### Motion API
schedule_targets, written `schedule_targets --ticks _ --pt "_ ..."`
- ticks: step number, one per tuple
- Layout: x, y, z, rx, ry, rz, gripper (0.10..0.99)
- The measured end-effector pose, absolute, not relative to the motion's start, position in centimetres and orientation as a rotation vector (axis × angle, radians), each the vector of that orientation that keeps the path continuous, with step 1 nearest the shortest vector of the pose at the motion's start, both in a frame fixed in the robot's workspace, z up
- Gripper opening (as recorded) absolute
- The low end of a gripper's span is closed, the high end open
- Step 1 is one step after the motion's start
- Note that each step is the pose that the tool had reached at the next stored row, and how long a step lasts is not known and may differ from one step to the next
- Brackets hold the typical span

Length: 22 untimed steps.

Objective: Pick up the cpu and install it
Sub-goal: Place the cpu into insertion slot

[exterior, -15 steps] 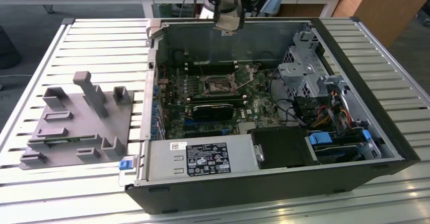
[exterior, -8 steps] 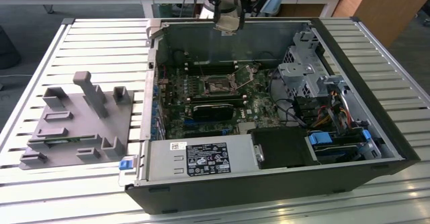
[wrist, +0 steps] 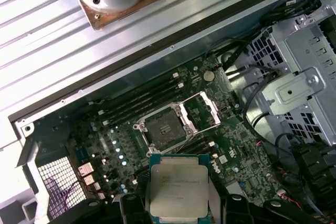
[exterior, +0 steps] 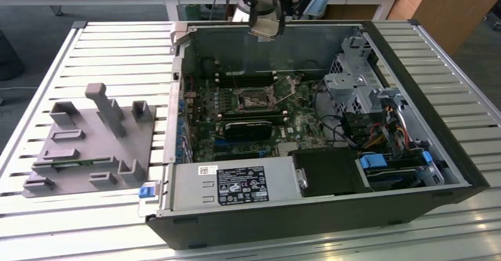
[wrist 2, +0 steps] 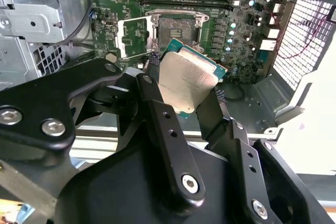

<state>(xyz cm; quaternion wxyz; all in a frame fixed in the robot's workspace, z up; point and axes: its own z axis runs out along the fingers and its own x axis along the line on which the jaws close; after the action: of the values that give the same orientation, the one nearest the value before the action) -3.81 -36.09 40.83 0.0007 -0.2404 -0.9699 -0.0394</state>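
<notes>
My gripper hangs over the far wall of the open computer case, shut on the cpu. The cpu is a flat silver square with a green rim, pinched by its edges between the two black fingers; it also fills the near part of the first wrist view as the cpu. Below it on the green motherboard lies the socket, empty and uncovered, with its metal load plate swung open to one side.
A black heatsink block sits just in front of the socket. A grey drive cage with cables stands at the exterior view's right, and the power supply is at the front. A grey fixture rests on the slatted table, left.
</notes>
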Motion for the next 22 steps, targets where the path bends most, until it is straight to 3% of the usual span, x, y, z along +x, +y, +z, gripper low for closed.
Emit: schedule_targets --ticks 22 --pt "-3.81 -36.09 40.62 -0.966 -2.991 -0.124 0.533"
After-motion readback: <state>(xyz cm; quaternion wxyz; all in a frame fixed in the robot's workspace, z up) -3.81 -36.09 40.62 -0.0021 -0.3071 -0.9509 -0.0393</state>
